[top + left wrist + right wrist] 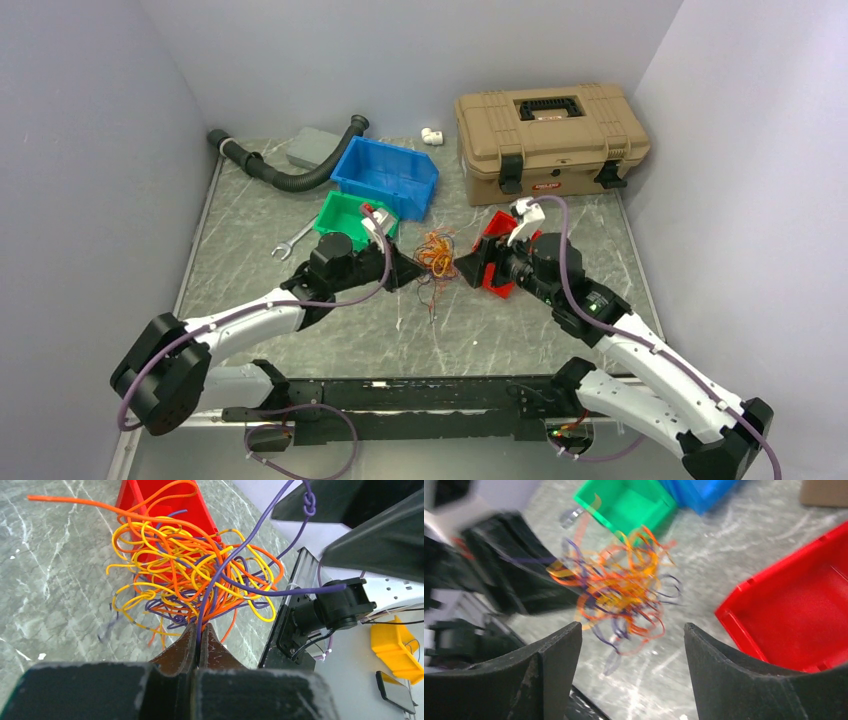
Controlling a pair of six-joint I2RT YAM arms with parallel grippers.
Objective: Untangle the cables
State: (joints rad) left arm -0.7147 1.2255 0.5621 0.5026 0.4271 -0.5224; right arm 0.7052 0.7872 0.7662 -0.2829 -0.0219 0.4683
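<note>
Left wrist: my left claw [199,630] clamps cables [195,575] at 6 o'clock, right claw [631,630] apart; strands sharp, pulling may tighten knots.

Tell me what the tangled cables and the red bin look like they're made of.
The cables look like thin wire in glossy plastic insulation: smooth colored jackets holding springy loops; any metal core isn't visible. The red bin looks like molded hard plastic, uniform in color with a slight sheen.
</note>
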